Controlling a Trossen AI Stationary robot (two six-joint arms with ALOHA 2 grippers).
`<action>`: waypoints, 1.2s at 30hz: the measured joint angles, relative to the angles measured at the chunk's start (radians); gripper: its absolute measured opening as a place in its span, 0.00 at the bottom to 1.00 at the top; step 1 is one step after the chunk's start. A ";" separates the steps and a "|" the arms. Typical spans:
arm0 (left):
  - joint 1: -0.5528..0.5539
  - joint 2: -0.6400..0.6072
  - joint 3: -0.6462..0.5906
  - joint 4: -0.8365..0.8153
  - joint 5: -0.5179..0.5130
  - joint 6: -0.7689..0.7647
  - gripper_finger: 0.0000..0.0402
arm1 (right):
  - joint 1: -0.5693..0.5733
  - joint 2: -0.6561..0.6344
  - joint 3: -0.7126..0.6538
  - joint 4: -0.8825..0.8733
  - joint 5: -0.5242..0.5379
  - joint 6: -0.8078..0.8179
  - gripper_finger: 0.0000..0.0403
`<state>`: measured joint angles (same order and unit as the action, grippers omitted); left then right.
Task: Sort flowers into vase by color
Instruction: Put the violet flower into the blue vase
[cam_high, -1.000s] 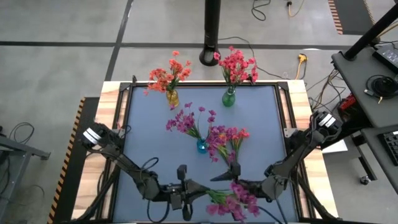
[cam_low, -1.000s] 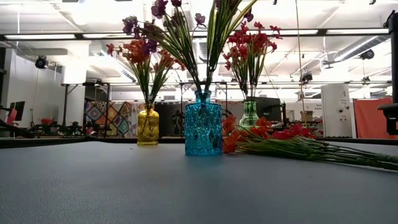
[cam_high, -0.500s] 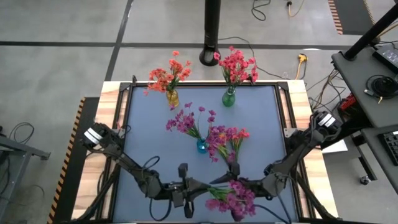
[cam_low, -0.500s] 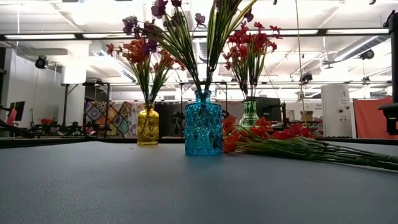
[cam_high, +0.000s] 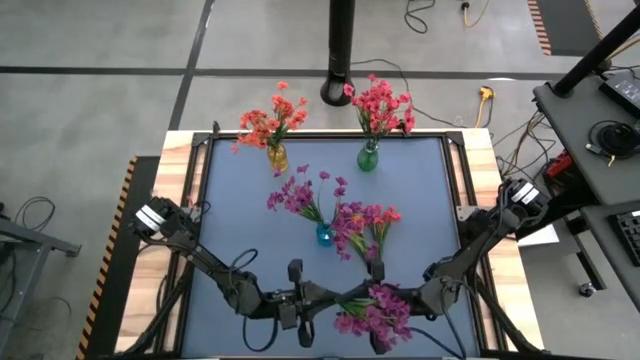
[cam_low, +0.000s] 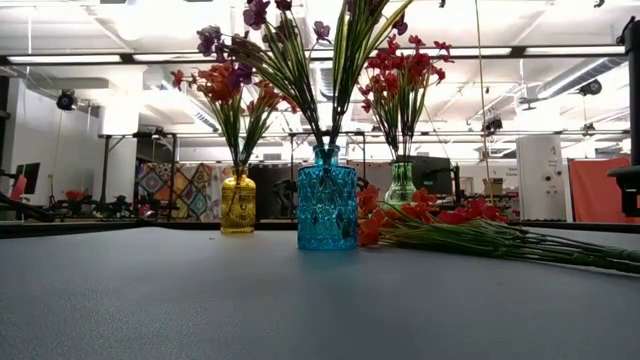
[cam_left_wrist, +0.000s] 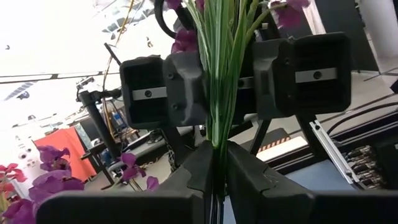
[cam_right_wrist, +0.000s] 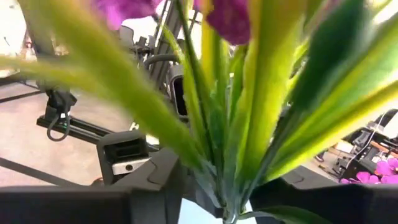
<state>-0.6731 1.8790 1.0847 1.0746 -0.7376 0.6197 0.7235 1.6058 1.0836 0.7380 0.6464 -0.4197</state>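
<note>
A purple flower sprig (cam_high: 374, 313) hangs in the air over the table's near edge, between my two grippers. My left gripper (cam_high: 328, 297) is shut on its green stems, and my right gripper (cam_high: 398, 298) is closed on the same stems from the other side, nearer the blossoms. Three vases stand upright on their bases. The blue vase (cam_high: 325, 235) has purple flowers. The yellow vase (cam_high: 277, 157) has orange ones. The green vase (cam_high: 368, 157) has red-pink ones. Loose red and purple sprigs (cam_high: 366, 225) lie flat on the mat beside the blue vase. My left gripper pinches the bundle of thin green stems (cam_left_wrist: 214, 140) between its two fingers, at the stems' lower end. The fingers come about level from the table's left. The sprig is lifted clear of the table. My right gripper has the stems (cam_left_wrist: 219, 87) between its two fingers, farther up toward the blossoms. The fingers (cam_left_wrist: 186, 81) come about level from the table's right and face my left gripper. Leaves and blossoms (cam_right_wrist: 224, 12) spread out past the fingers.
The three vases stand in the far half of the dark mat (cam_high: 240, 230). The loose sprigs (cam_low: 480, 235) lie right of the blue vase (cam_low: 326, 200). A black post (cam_high: 340, 50) rises behind the table's far edge. The mat's near left shows bare.
My right gripper's fingers have closed in from wide open onto the sprig's stems. The sprig's blossoms have shifted slightly toward the table's far edge and now sit up by that gripper. My left gripper has kept its hold on the stems.
</note>
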 joint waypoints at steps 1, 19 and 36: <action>0.000 0.000 0.000 0.001 -0.006 0.000 0.05 | 0.000 0.000 0.000 0.000 0.000 0.000 0.32; -0.034 -0.001 -0.001 -0.042 -0.280 -0.013 0.39 | 0.000 -0.004 -0.002 -0.002 0.004 0.003 0.17; -0.081 -0.002 -0.002 -0.172 -0.635 -0.105 0.55 | -0.023 -0.117 0.047 -0.254 0.035 0.155 0.17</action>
<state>-0.7543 1.8771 1.0832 0.9028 -1.3723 0.5144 0.7003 1.4888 1.1310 0.4844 0.6815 -0.2649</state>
